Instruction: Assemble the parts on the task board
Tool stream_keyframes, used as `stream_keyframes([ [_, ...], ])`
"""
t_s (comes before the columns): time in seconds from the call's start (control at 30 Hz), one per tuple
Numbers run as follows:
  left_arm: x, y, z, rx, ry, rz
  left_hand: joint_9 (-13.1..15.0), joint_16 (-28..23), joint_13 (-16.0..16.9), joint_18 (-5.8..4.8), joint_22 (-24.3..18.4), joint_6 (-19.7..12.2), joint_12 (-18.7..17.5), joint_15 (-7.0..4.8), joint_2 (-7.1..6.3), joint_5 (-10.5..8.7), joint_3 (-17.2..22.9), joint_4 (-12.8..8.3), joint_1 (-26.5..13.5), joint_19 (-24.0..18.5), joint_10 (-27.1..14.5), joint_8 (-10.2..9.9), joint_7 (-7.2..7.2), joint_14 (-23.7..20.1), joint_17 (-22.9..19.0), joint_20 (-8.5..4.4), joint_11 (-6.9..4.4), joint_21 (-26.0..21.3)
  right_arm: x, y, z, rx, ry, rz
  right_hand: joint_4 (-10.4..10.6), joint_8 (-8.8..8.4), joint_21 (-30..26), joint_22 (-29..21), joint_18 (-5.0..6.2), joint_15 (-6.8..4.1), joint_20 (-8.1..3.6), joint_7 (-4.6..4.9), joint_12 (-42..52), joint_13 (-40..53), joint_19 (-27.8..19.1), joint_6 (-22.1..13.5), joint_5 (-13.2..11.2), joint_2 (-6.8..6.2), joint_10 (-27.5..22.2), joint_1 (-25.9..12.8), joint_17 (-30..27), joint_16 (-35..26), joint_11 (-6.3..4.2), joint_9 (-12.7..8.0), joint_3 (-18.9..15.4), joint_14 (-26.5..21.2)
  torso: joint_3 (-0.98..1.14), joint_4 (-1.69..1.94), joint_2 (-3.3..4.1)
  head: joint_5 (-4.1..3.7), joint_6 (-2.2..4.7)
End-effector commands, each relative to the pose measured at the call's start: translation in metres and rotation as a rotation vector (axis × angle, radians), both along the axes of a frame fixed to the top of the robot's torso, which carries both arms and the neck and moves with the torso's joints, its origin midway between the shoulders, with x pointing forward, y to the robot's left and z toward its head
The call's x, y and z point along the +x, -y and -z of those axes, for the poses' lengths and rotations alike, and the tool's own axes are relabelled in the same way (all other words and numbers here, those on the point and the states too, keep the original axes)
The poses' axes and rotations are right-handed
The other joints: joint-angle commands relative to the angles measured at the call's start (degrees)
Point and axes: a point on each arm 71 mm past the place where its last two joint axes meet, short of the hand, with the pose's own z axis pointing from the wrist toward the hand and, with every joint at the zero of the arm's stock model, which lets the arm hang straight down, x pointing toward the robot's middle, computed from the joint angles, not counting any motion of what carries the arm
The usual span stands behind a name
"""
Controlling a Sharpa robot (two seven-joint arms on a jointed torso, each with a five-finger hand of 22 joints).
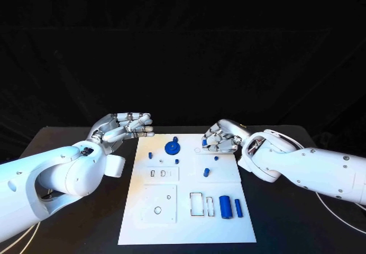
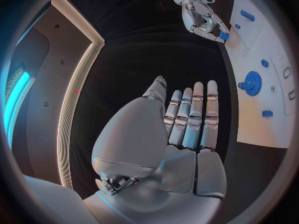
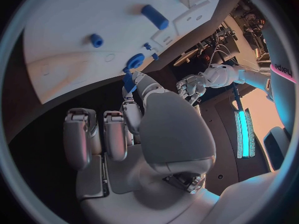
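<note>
The right hand (image 1: 222, 138) pinches a small blue peg (image 3: 129, 82) at its fingertips, just over the white board's (image 1: 186, 227) far edge. It looks light, stiff and slick, best held by its sides. The left hand (image 1: 124, 127) hovers beside the board, fingers nearly straight, holding nothing.

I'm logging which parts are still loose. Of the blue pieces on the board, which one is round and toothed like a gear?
The blue gear near the task board's far edge, between the two hands; the other blue pieces are small pegs or plain cylinders.
</note>
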Motion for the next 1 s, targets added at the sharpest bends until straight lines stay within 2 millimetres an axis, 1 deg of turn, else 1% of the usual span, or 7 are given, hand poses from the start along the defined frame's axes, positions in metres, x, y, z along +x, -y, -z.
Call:
stream_keyframes([
  [0.03, 0.0, 0.003, 0.0, -0.005, 0.006, 0.021, -0.07, -0.29, -0.08, 0.66, 0.1, -0.22, -0.15, 0.32, -0.12, -0.15, 0.0, -0.24, 0.62, -0.19, -0.15, -0.36, 0.33, 0.04, 0.06, 0.01, 0.07, 0.33, -0.004, -0.02, 0.0, -0.056, 0.01, -0.032, -0.07, 0.1, 0.38, 10.65, -1.04, -0.39, -0.48, -0.74, 0.41, -0.01, 1.88, 0.47, -0.22, 0.24, 0.32, -0.11, 9.64, 0.24, -0.04, 1.61, 0.41, 4.87, -0.09, 0.2, -0.26, 0.15, -0.2],
  [0.13, 0.001, 0.004, 0.001, -0.005, 0.005, 0.023, -0.07, -0.29, -0.08, 0.66, 0.1, -0.22, -0.15, 0.32, -0.12, -0.15, 0.0, -0.24, 0.62, -0.19, -0.15, -0.36, 0.33, 0.04, 0.06, 0.01, 0.07, 0.33, -0.007, -0.041, 0.003, -0.061, 0.009, -0.079, 0.0, 0.03, 0.37, 10.66, -1.04, -0.38, -0.48, -0.67, 0.37, -0.03, 1.88, 0.33, -0.03, 0.27, 0.33, -0.33, 9.61, 0.23, 0.0, 1.64, 0.46, 4.87, -0.13, 0.25, -0.4, 0.33, -0.4],
  [0.2, 0.001, 0.005, 0.001, -0.005, 0.004, 0.024, -0.07, -0.29, -0.08, 0.66, 0.1, -0.22, -0.15, 0.32, -0.12, -0.15, 0.0, -0.24, 0.62, -0.19, -0.15, -0.36, 0.33, 0.04, 0.06, 0.01, 0.07, 0.33, -0.009, -0.054, 0.008, -0.065, 0.007, -0.106, 0.01, -0.03, 0.36, 10.65, -1.04, -0.36, -0.48, -0.62, 0.41, 0.01, 1.87, 0.2, 0.09, 0.2, 0.36, -0.46, 9.63, 0.24, 0.03, 1.66, 0.48, 4.87, -0.16, 0.29, -0.42, 0.31, -0.26],
  [0.5, 0.003, 0.006, 0.002, -0.004, 0.002, 0.024, -0.05, -0.31, -0.07, 0.66, 0.1, -0.17, -0.15, 0.32, -0.1, -0.15, 0.01, -0.23, 0.61, -0.2, -0.1, -0.35, 0.3, 0.05, 0.08, 0.02, 0.06, 0.34, -0.016, -0.093, 0.024, -0.11, 0.016, -0.165, 0.01, -0.04, 0.49, 10.77, -1.08, -0.35, -0.47, -0.62, 0.57, 0.15, 1.98, 0.19, 0.17, 0.2, 0.45, -0.52, 9.77, 0.32, 0.04, 1.68, 0.52, 4.91, -0.32, 0.34, -0.51, 0.92, -0.62],
  [0.7, 0.003, 0.007, 0.002, -0.004, 0.002, 0.025, -0.04, -0.32, -0.06, 0.66, 0.1, -0.14, -0.14, 0.32, -0.08, -0.16, 0.01, -0.23, 0.6, -0.2, -0.06, -0.34, 0.29, 0.06, 0.09, 0.02, 0.05, 0.35, -0.02, -0.108, 0.031, -0.167, 0.023, -0.193, -0.02, -0.04, 0.49, 10.78, -1.08, -0.33, -0.46, -0.6, 0.5, 0.1, 1.98, 0.16, 0.09, -0.06, 0.44, -0.77, 9.78, 0.33, 0.06, 1.75, 0.44, 4.91, -0.35, 0.31, -0.5, 0.96, -0.66],
  [0.83, 0.003, 0.007, 0.003, -0.004, 0.002, 0.025, -0.04, -0.32, -0.06, 0.66, 0.1, -0.14, -0.14, 0.32, -0.08, -0.16, 0.01, -0.23, 0.6, -0.2, -0.06, -0.34, 0.29, 0.06, 0.09, 0.02, 0.05, 0.35, -0.022, -0.115, 0.035, -0.196, 0.028, -0.207, -0.03, -0.05, 0.53, 10.82, -1.09, -0.32, -0.46, -0.59, 0.51, 0.11, 2.02, 0.15, 0.04, -0.17, 0.45, -0.86, 9.81, 0.35, 0.07, 1.78, 0.41, 4.92, -0.22, 0.22, -0.49, 1.08, -0.81],
  [1.0, 0.003, 0.007, 0.002, -0.005, 0.002, 0.027, -0.04, -0.32, -0.06, 0.66, 0.1, -0.14, -0.14, 0.32, -0.08, -0.16, 0.01, -0.23, 0.6, -0.2, -0.06, -0.34, 0.29, 0.06, 0.09, 0.02, 0.05, 0.35, -0.024, -0.123, 0.041, -0.232, 0.03, -0.217, -0.03, -0.05, 0.53, 10.82, -1.09, -0.32, -0.46, -0.59, 0.51, 0.11, 2.02, 0.15, 0.04, -0.17, 0.45, -0.86, 9.81, 0.35, 0.07, 1.78, 0.41, 4.92, -0.22, 0.38, -0.46, 1.05, -1.04],
])
